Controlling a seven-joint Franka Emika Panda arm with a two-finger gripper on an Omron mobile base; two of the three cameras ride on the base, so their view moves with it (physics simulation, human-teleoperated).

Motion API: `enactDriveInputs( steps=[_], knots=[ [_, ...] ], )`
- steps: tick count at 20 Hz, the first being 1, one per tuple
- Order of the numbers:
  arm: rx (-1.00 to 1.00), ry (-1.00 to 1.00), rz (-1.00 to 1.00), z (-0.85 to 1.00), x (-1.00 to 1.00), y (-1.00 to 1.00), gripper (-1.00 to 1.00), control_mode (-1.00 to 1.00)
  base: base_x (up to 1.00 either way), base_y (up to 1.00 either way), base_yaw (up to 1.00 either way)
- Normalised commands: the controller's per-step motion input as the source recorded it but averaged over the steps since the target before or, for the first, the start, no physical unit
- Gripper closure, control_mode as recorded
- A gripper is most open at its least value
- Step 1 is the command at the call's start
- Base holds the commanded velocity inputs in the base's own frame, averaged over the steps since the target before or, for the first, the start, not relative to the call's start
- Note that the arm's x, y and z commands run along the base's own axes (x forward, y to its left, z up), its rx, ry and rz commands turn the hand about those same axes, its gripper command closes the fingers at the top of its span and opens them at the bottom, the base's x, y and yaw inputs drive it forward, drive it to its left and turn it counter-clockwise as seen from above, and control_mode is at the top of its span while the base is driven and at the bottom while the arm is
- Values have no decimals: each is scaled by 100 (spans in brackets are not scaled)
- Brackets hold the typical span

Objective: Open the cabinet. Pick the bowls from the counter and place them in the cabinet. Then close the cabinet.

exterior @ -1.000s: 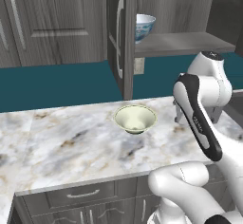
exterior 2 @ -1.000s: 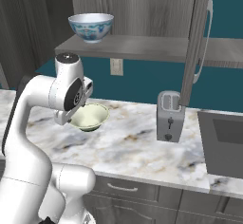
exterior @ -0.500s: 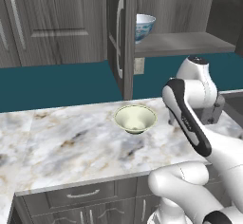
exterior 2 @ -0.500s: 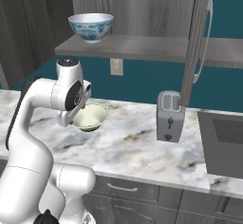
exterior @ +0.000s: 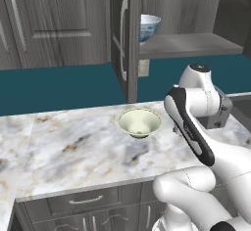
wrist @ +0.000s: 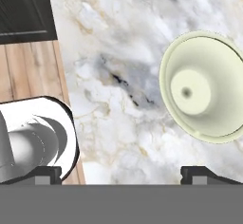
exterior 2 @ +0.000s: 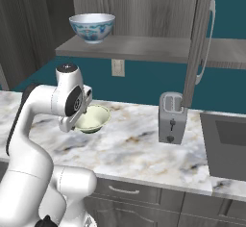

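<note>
Cream-green bowl (wrist: 204, 92) lies beyond the wide-open jaws (nearer one fingertip (wrist: 201, 173)), untouched.

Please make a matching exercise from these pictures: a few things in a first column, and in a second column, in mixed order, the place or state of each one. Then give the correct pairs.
Column 1
1. blue-patterned bowl
2. pale cream-green bowl
3. toaster
4. gripper

Column 2
a. on the marble counter, near the sink
b. open, above the counter beside a bowl
c. on the shelf of the open cabinet
d. on the counter, below the cabinet's open left door

Pairs: 1-c, 2-d, 3-a, 4-b
</note>
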Motion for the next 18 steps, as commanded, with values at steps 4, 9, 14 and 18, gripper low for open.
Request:
enactDriveInputs(
  steps=[4, 9, 14, 18],
  knots=[
    [0, 0, 0, -3, 1, 0, -100, -100, 0, 0, 0],
    [0, 0, 0, 0, 1, 12, -100, -100, 0, 0, 0],
    [0, 1, 0, -4, 5, 29, -100, -100, 0, 0, 0],
    [0, 0, -4, -14, 4, 19, -100, -100, 0, 0, 0]
  ],
)
